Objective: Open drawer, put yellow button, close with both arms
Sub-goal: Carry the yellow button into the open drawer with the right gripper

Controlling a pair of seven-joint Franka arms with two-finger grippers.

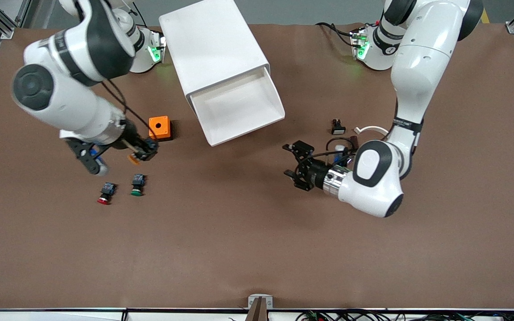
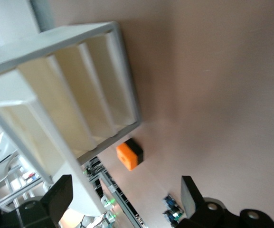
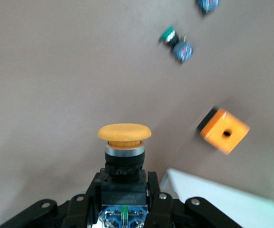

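The white cabinet (image 1: 214, 49) lies on the table with its uppermost drawer (image 1: 239, 109) pulled out and empty. My right gripper (image 1: 144, 154) is shut on the yellow button (image 1: 134, 158) and holds it well above the table, beside the orange box and short of the drawer. In the right wrist view the button (image 3: 124, 137) stands cap up between the fingers (image 3: 152, 190). My left gripper (image 1: 293, 166) is open and empty, well above the table near the drawer's corner toward the left arm's end. The left wrist view shows the cabinet's front (image 2: 80, 109).
An orange box (image 1: 159, 128) sits beside the cabinet toward the right arm's end. A red-capped button (image 1: 105, 193) and a green-capped button (image 1: 137, 185) lie nearer the front camera. A small black part (image 1: 337, 127) and a white clip (image 1: 370, 130) lie near the left arm.
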